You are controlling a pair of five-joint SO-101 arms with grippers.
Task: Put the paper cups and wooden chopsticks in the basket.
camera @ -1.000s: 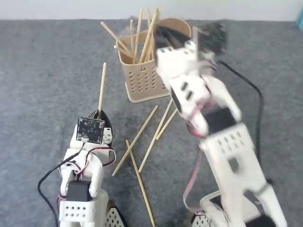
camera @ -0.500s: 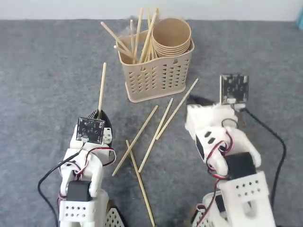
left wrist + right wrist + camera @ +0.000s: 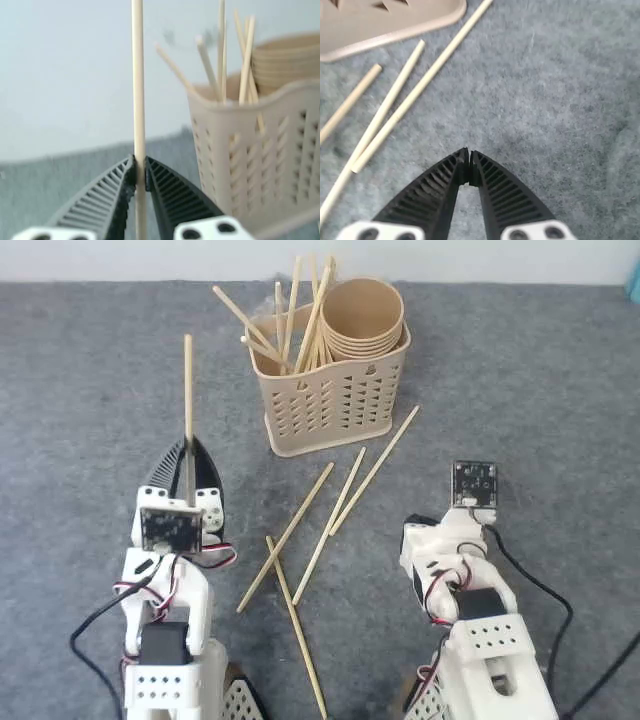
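My left gripper (image 3: 188,452) is shut on one wooden chopstick (image 3: 187,385), which points away from me to the left of the basket (image 3: 330,405). In the left wrist view the stick (image 3: 137,75) stands between the closed fingers (image 3: 120,187), with the basket (image 3: 260,150) off to one side. A stack of paper cups (image 3: 363,312) and several chopsticks (image 3: 290,320) stand in the basket. Several loose chopsticks (image 3: 335,508) lie on the carpet in front of it. My right gripper (image 3: 469,169) is shut and empty, low over the carpet near the ends of two loose sticks (image 3: 415,90).
Grey carpet (image 3: 80,390) covers the table, with open room left of the basket and at the far right. The right arm (image 3: 460,570) is folded back near its base. A pale wall runs along the far edge.
The right arm has pulled back from the basket to its base side. The left arm has lifted and pushed forward with the chopstick, which now points straighter away.
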